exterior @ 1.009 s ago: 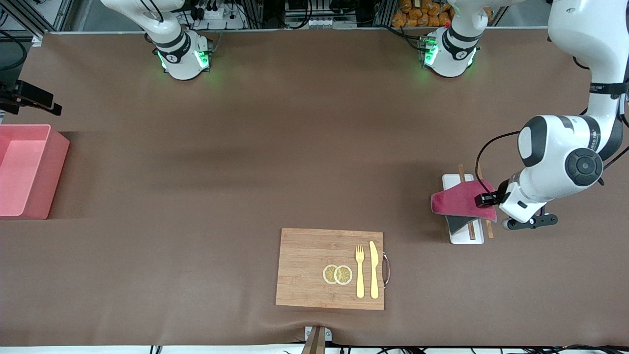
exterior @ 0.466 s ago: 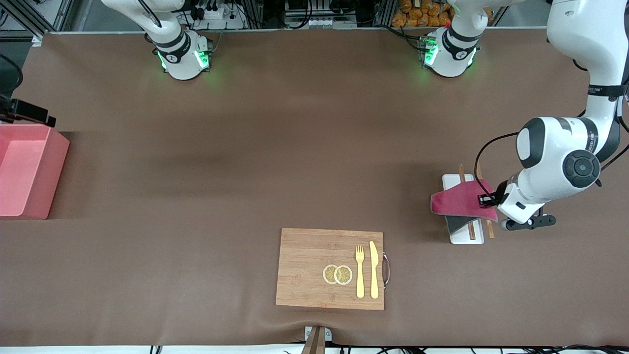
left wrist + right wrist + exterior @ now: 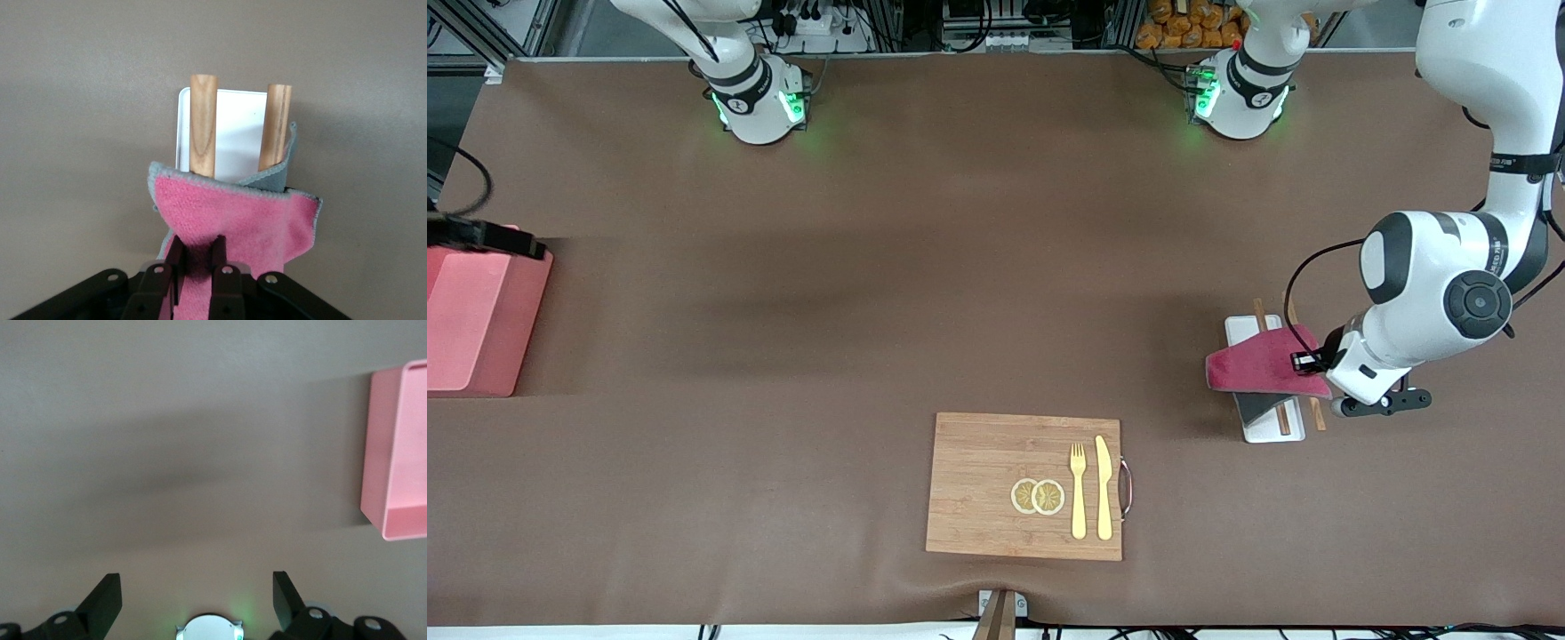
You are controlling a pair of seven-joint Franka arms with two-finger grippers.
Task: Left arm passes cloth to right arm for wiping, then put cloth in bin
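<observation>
The crimson cloth (image 3: 1258,366) lies draped over the white tray (image 3: 1267,428) and two wooden sticks (image 3: 1282,416) at the left arm's end of the table. My left gripper (image 3: 1303,361) is shut on the cloth's edge. In the left wrist view the fingers (image 3: 175,257) pinch a fold of the cloth (image 3: 253,217), with its grey underside showing at the rim. The pink bin (image 3: 471,320) stands at the right arm's end. My right gripper (image 3: 489,238) is over the bin's edge that is farther from the front camera. It is open and empty in the right wrist view (image 3: 197,600), where the bin (image 3: 397,460) also shows.
A wooden board (image 3: 996,484) lies near the table's front edge, with two lemon slices (image 3: 1038,496), a yellow fork (image 3: 1078,489) and a yellow knife (image 3: 1104,487) on it. The sticks (image 3: 203,123) rest on the tray (image 3: 237,127) in the left wrist view.
My right gripper has moved nearer to the front camera and now overlaps the bin's edge. My left gripper and the cloth have barely shifted.
</observation>
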